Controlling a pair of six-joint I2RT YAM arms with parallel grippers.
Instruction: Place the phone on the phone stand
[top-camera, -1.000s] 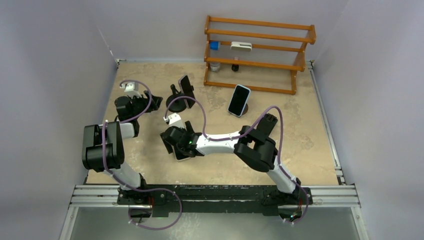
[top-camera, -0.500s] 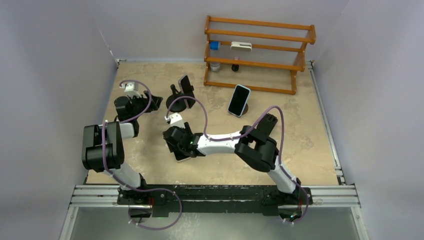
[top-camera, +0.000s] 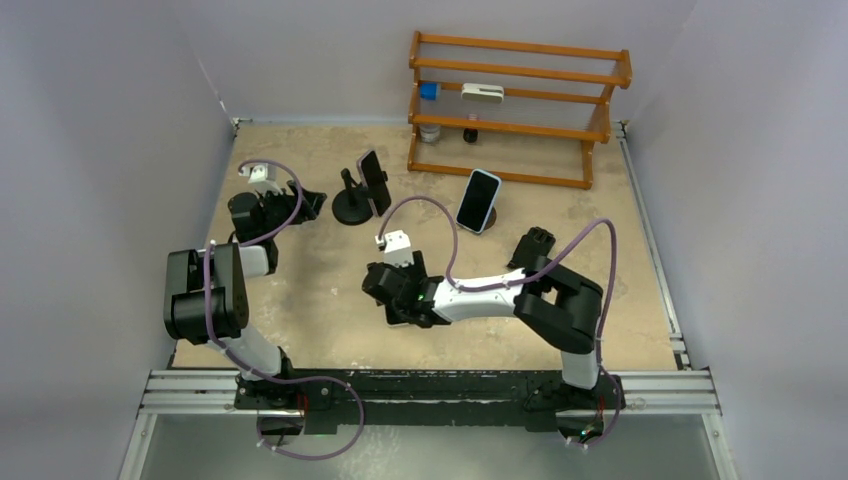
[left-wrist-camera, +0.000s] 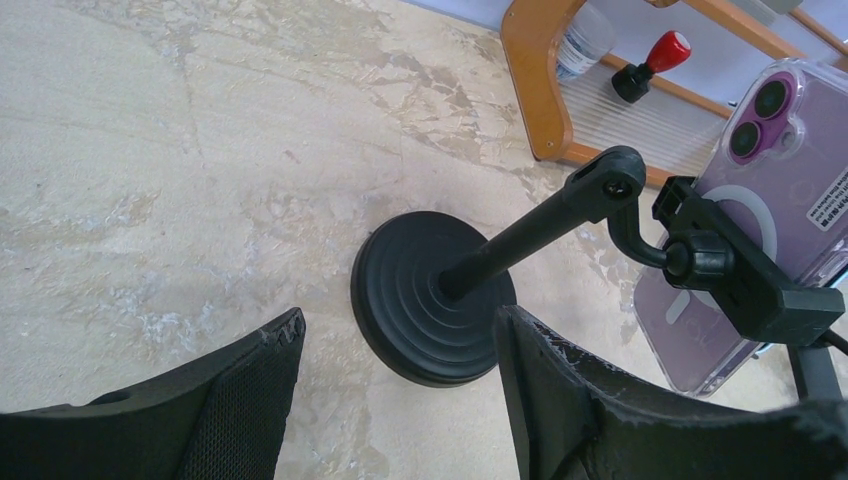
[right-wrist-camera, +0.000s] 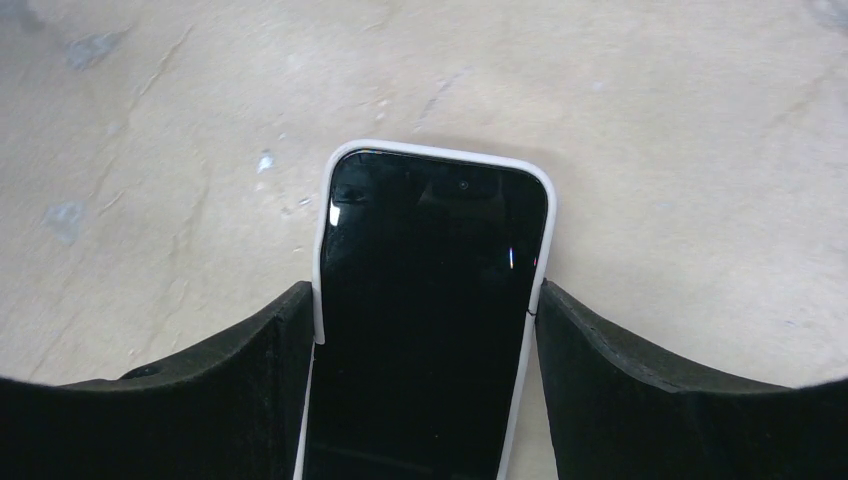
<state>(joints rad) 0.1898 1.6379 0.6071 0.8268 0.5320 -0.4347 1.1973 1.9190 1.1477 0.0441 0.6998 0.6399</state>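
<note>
Looking down from above, two arms work over one tan table (top-camera: 300, 300). The left gripper (top-camera: 308, 203) sits just beside a black phone stand (top-camera: 355, 205). One wooden rack (top-camera: 520, 100) stands at the far edge. In front of it a second phone (top-camera: 478, 200) leans upright. The right gripper (top-camera: 402, 310) is low over the near middle, well apart from the stand.

At the left wrist, two fingers (left-wrist-camera: 250, 390) are spread wide with only table between them, and the stand's round foot lies just beyond.

At the right wrist, one phone (right-wrist-camera: 430, 320) with a black screen and a white case faces up. Both fingers press its long edges, and its top end pokes out past them. Whether it touches the table I cannot tell.
</note>
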